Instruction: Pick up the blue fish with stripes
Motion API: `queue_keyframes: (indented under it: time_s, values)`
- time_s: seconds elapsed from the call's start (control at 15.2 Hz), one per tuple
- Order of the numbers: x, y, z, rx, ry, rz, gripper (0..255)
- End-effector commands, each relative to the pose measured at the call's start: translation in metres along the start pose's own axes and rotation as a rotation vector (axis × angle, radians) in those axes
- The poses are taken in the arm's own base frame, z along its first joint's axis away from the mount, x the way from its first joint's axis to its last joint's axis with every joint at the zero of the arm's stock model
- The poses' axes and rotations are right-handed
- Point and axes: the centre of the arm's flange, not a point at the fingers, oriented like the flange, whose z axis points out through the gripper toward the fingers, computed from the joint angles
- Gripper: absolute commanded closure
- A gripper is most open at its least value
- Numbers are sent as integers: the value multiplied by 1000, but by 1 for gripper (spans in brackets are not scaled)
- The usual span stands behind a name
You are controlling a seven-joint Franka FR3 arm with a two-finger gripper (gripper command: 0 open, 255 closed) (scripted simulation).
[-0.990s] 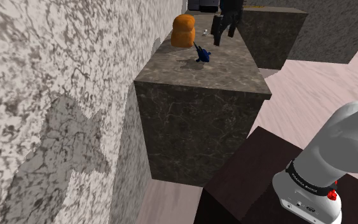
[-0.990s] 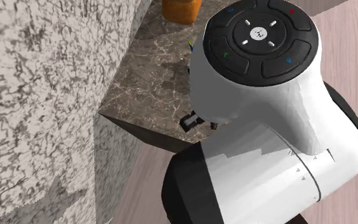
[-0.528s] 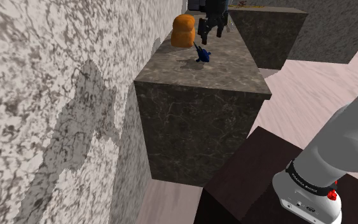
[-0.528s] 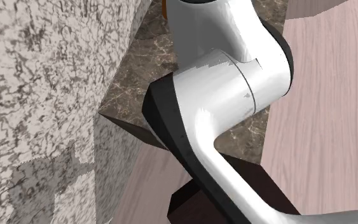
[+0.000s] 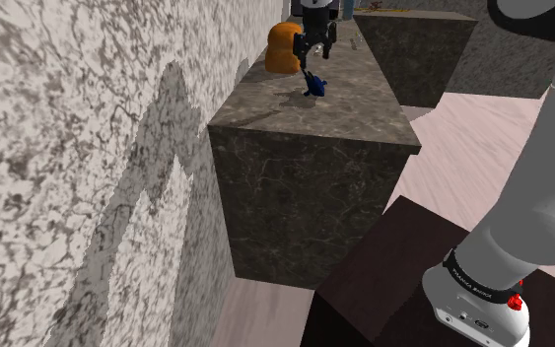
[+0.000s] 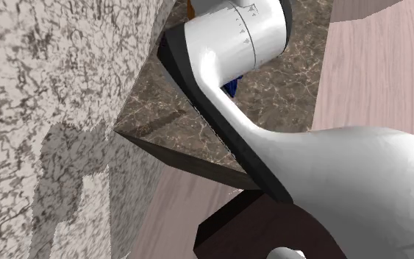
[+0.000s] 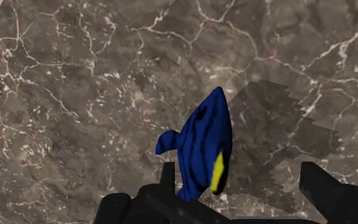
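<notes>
Looking at the big dark brown marble counter block [image 5: 314, 113], there's a rounded orange blob [image 5: 283, 46] on it, and the all-black two-finger gripper [image 5: 314, 56] hangs at that blob's 3 o'clock in the shoulder view. Its fingers are spread apart with nothing clasped, and the small blue fish with dark stripes and a yellow fin [image 7: 203, 149] lies on the marble at the gripper's 6 o'clock. I'd say lining up is done; dropping, closing and lifting are left.

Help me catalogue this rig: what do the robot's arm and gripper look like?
The rounded, glossy white arm has dark joints; fine black tick marks ring one joint, and a black band with tiny white lettering plus a small red mark circles its base. The all-black two-finger gripper has blocky fingers.
</notes>
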Motion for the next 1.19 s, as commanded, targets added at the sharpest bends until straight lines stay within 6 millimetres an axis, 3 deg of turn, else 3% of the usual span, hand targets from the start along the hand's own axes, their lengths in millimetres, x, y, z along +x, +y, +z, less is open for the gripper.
queue_keyframes:
  time_s: [0.0,0.33,0.92,0.99,1.12]
  values:
    - [26,11,11,-5,-8,23,0]
    - [80,32,36,-16,-26,78,0]
    - [78,25,75,-16,-26,78,0]
    - [77,26,76,-15,-26,78,255]
    - [76,26,76,-15,-26,78,255]
